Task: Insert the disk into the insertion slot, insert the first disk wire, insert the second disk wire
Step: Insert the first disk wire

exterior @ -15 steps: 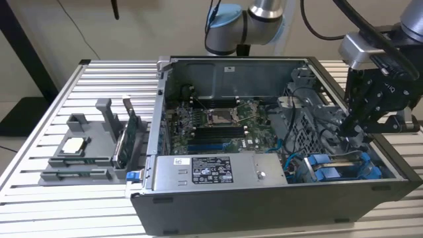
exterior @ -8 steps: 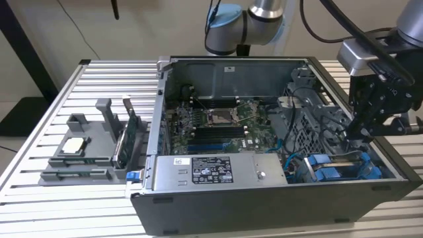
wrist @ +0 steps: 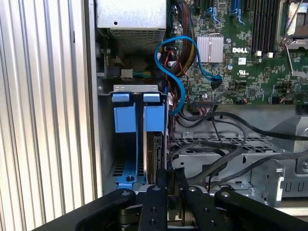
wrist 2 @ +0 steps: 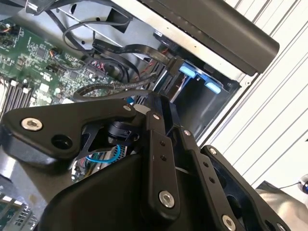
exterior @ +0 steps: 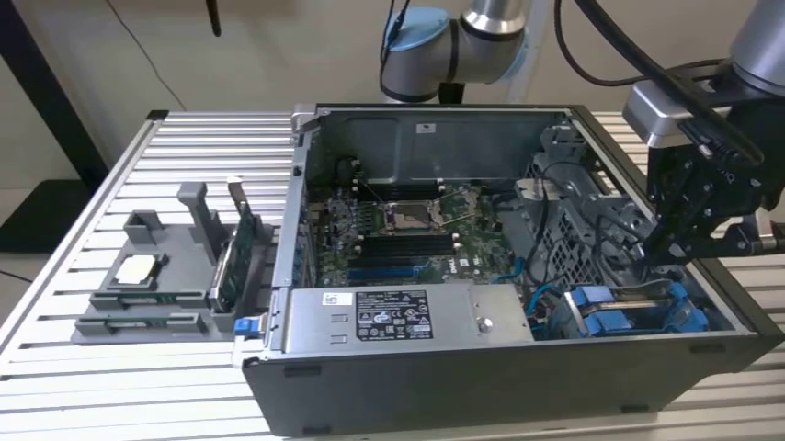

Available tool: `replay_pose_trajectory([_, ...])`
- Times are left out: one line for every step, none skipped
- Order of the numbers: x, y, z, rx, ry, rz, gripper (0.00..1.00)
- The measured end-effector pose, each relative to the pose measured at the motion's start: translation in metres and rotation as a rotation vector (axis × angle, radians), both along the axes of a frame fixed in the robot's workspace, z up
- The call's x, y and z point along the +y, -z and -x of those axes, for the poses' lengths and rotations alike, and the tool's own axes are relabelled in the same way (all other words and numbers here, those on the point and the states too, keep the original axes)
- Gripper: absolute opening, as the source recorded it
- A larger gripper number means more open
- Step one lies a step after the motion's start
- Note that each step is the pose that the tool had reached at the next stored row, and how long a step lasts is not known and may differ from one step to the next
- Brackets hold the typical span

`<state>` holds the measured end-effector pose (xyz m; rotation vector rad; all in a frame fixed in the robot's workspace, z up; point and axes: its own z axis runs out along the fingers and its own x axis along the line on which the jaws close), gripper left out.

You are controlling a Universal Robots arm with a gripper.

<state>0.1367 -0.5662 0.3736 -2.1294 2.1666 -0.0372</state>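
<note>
One gripper (exterior: 664, 255): reaches into the computer case (exterior: 491, 386); its grasp we cannot tell.
Disk (wrist: 156, 155): we see it on edge inside the insertion slot (wrist: 135, 88), long axis running into it.
Bearing: slot at seven o'clock from gripper, exterior view.

My exterior view looks down at a slant, from well back, over the whole open computer case (exterior: 466, 386) on the slatted table (exterior: 98, 386). The first wrist view faces squarely down, close above the insertion slot (wrist: 139, 139); the second wrist view, just as close, slants across the motherboard (wrist 2: 43, 62). All three share both.
</note>
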Motion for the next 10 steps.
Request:
replay_pose_trajectory([0.0000,0.0001,0.0000,0.0000,0.000,0.0008,0.19])
replay_pose_trajectory([0.0000,0.0001,0.0000,0.0000,0.000,0.0008,0.19])
replay_pose_trajectory([0.0000,0.0001,0.0000,0.0000,0.000,0.0008,0.19])
replay_pose_trajectory([0.0000,0.0001,0.0000,0.0000,0.000,0.0009,0.19])
replay_pose_trajectory([0.0000,0.0001,0.0000,0.0000,0.000,0.0009,0.19])
replay_pose_trajectory([0.0000,0.0001,0.0000,0.0000,0.000,0.0009,0.19])
replay_pose_trajectory([0.0000,0.0001,0.0000,0.0000,0.000,0.0009,0.19])
replay_pose_trajectory([0.0000,0.0001,0.0000,0.0000,0.000,0.0009,0.19])
replay_pose_trajectory([0.0000,0.0001,0.0000,0.0000,0.000,0.0009,0.19])
replay_pose_trajectory([0.0000,0.0002,0.0000,0.0000,0.000,0.0009,0.19])
